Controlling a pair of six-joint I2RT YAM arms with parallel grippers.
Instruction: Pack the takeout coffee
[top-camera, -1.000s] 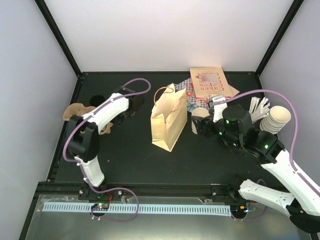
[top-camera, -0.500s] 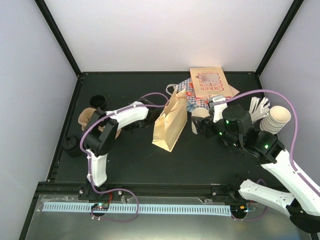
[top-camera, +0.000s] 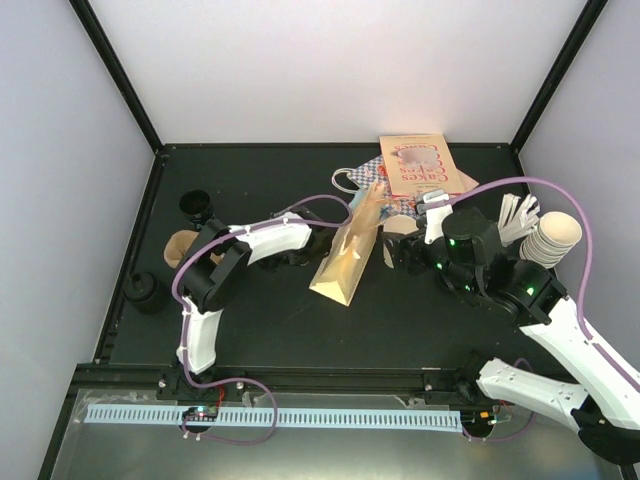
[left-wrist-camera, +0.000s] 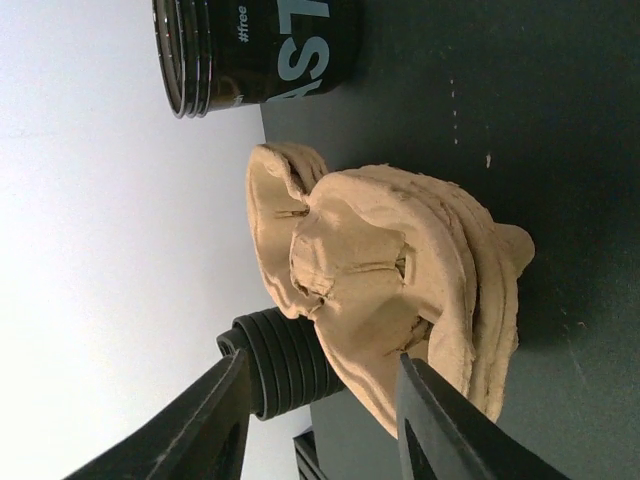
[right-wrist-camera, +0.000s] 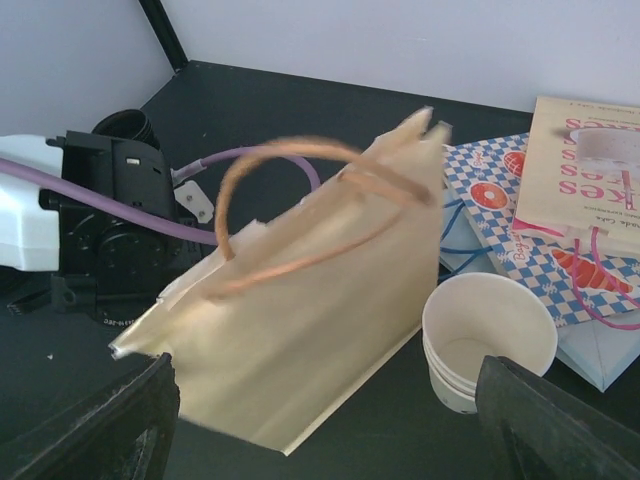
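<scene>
While the tan paper bag (top-camera: 345, 262) leans steeply on the dark table (top-camera: 280, 330), its mouth tipped toward the far right and its base toward the near left, an arm sits on either side of it. The left arm reaches across to the bag's left flank, and the black block of its wrist lies just beside the paper; whether they touch cannot be told. The left gripper (left-wrist-camera: 320, 390) is released: its two fingers stand apart with nothing between them. They point away from the bag toward a nested pile of brown cup carriers (left-wrist-camera: 400, 270). A black cup with white lettering (left-wrist-camera: 270, 45) stands on one side of that pile and a ribbed black cup (left-wrist-camera: 285, 360) on the other. The right gripper (right-wrist-camera: 328, 395) is released too, its fingers spread wide and empty, facing the bag's broad side from near by. The bag's brown loop handles show blurred in that view. Just right of the bag stands a short stack of lidless cream cups (right-wrist-camera: 485, 345). Behind them lie a blue-checked wrapper (right-wrist-camera: 490, 200) and a flat printed packet (top-camera: 415, 165). The takeout coffee cannot be made out for certain in any of the three views, so its place cannot be told.
</scene>
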